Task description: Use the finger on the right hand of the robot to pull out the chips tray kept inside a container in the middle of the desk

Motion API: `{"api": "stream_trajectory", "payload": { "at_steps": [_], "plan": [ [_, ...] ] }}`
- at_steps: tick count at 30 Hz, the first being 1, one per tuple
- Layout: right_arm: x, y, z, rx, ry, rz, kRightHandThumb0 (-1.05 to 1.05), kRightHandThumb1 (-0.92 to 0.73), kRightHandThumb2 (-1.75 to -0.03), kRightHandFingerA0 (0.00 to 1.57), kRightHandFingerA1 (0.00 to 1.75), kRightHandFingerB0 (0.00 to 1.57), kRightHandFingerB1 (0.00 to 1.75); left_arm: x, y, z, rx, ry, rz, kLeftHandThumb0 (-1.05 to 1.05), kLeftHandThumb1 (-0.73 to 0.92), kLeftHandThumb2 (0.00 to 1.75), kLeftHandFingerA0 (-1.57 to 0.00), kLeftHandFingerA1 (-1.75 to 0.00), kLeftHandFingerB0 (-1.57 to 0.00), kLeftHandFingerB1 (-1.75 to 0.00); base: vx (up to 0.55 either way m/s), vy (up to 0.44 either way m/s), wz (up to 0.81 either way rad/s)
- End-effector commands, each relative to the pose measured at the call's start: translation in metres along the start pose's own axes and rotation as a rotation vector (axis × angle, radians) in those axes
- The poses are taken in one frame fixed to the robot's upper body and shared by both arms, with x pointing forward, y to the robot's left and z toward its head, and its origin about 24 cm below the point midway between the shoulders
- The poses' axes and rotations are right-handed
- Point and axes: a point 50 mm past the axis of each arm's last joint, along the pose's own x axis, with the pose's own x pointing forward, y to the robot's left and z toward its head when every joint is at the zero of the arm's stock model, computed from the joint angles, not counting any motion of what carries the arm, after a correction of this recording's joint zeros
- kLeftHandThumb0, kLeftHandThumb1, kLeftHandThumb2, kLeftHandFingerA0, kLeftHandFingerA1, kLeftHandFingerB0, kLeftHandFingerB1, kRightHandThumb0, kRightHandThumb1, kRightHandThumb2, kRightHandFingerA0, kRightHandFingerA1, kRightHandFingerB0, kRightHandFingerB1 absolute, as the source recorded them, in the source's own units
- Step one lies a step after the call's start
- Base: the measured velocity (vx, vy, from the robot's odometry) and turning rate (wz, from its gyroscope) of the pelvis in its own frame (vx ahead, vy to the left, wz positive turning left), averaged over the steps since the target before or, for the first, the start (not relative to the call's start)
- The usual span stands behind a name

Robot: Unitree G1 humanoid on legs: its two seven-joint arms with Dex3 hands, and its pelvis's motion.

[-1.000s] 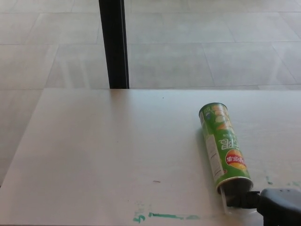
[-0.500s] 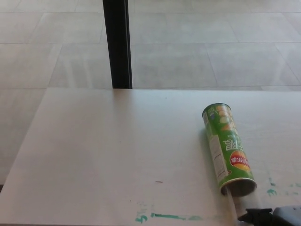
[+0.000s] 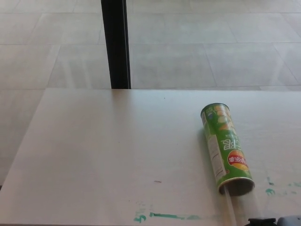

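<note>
1. Head view findings: the green chips container (image 3: 226, 147) lies on its side on the white desk (image 3: 108, 150), toward the right of it, with its open mouth (image 3: 236, 186) facing the near edge.

2. A clear tray (image 3: 241, 207) extends out of the mouth toward the near edge. It is faint and translucent, and its far end cannot be traced. How much of it is still inside the container cannot be judged.

3. Change noted: a second ago the right hand (image 3: 275, 221) had a dark finger in at the mouth of the container. It has since drawn back toward the robot, and now only a dark sliver of it shows at the bottom right edge. The container itself has kept its place on the desk.

4. State of the right hand: too little is visible to tell whether it is open or closed, or whether it is touching the tray.

5. Left hand: not in view.

6. Judgement: the pull appears well under way or close to done, since the tray already stands clear of the mouth.

7. Other marks: green smears (image 3: 164, 216) on the desk near the front edge; a black post (image 3: 115, 44) stands beyond the far edge.
</note>
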Motion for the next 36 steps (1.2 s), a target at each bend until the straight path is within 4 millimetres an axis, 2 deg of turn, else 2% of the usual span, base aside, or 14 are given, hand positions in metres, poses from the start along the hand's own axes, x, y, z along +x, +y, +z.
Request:
{"api": "stream_trajectory", "payload": {
  "at_steps": [1,10,17,25,27,28,29,30,31,32,33,34,36],
  "plan": [
    [-0.006,0.006,0.003,0.005,-0.019,0.032,-0.11,-0.55,-0.56,0.87,1.14,0.46,0.45,-0.003,0.009,0.002,0.022,-0.003,0.017,-0.47,0.73,0.61,-0.62,-0.66,-0.57,-0.55,0.0,0.0,0.0],
    [-0.012,0.009,0.004,0.01,-0.022,0.054,-0.12,-0.57,-0.56,0.87,1.09,0.45,0.44,-0.003,0.008,-0.003,0.03,0.011,0.017,-0.48,0.72,0.61,-0.6,-0.64,-0.57,-0.55,0.0,0.0,0.0],
    [-0.016,0.008,0.005,0.037,-0.017,0.067,-0.11,-0.56,-0.56,0.85,1.03,0.44,0.44,-0.003,0.008,-0.004,-0.003,0.007,0.021,-0.47,0.7,0.61,-0.63,-0.7,-0.6,-0.58,0.0,0.0,0.0],
    [-0.016,0.008,0.006,0.028,-0.017,0.058,-0.12,-0.57,-0.56,0.85,1.1,0.43,0.44,-0.003,0.009,-0.004,0.012,0.015,0.023,-0.47,0.72,0.61,-0.62,-0.66,-0.58,-0.55,0.0,0.0,0.0],
    [-0.013,0.005,0.005,0.015,-0.023,0.026,-0.12,-0.55,-0.56,0.86,1.12,0.38,0.43,-0.003,0.009,-0.003,0.018,0.009,0.02,-0.48,0.71,0.61,-0.61,-0.65,-0.57,-0.55,0.0,0.0,0.0],
    [-0.013,0.001,0.006,0.009,-0.024,-0.001,-0.11,-0.53,-0.55,0.88,1.1,0.28,0.4,-0.003,0.009,-0.003,0.016,0.01,0.021,-0.48,0.71,0.6,-0.63,-0.68,-0.57,-0.55,0.0,0.0,0.0],
    [-0.013,-0.001,0.007,0.007,-0.025,-0.011,-0.11,-0.53,-0.55,0.88,1.1,0.28,0.4,-0.003,0.009,-0.003,0.016,0.01,0.021,-0.48,0.71,0.6,-0.63,-0.68,-0.57,-0.55,0.0,0.0,0.0],
    [-0.012,-0.002,0.007,0.012,-0.022,-0.016,-0.09,-0.34,-0.84,0.91,1.01,0.1,0.5,-0.003,0.009,-0.003,0.017,0.01,0.021,-0.48,0.72,0.61,-0.63,-0.68,-0.56,-0.55,0.0,0.0,0.0],
    [-0.012,-0.005,0.008,0.023,-0.014,-0.023,-0.09,-0.36,-0.84,0.9,1.03,0.02,0.48,-0.003,0.009,-0.003,0.017,0.01,0.019,-0.48,0.71,0.61,-0.62,-0.67,-0.56,-0.54,0.0,0.0,0.0],
    [-0.012,-0.01,0.008,0.032,-0.013,-0.044,-0.06,-0.52,-0.56,0.83,1.19,0.03,0.31,-0.003,0.009,-0.003,0.013,0.013,0.02,-0.47,0.71,0.61,-0.62,-0.66,-0.58,-0.55,0.0,0.0,0.0],
    [-0.012,-0.015,0.008,0.04,-0.02,-0.074,-0.06,-0.52,-0.56,0.83,1.19,0.03,0.31,-0.003,0.009,-0.003,0.01,0.017,0.025,-0.47,0.71,0.61,-0.62,-0.66,-0.58,-0.55,0.0,0.0,0.0],
    [-0.012,-0.018,0.008,0.04,-0.015,-0.096,-0.09,-0.44,-0.7,0.84,1.11,0.01,0.24,-0.003,0.009,-0.003,0.007,0.009,0.02,-0.47,0.71,0.61,-0.62,-0.68,-0.58,-0.57,0.0,0.0,0.0],
    [-0.013,-0.026,0.008,0.028,-0.007,-0.141,-0.1,-0.44,-0.7,0.84,1.1,0.0,0.22,-0.003,0.009,-0.003,0.005,0.008,0.019,-0.48,0.71,0.61,-0.63,-0.69,-0.61,-0.59,0.0,0.0,0.0]
  ]
}}
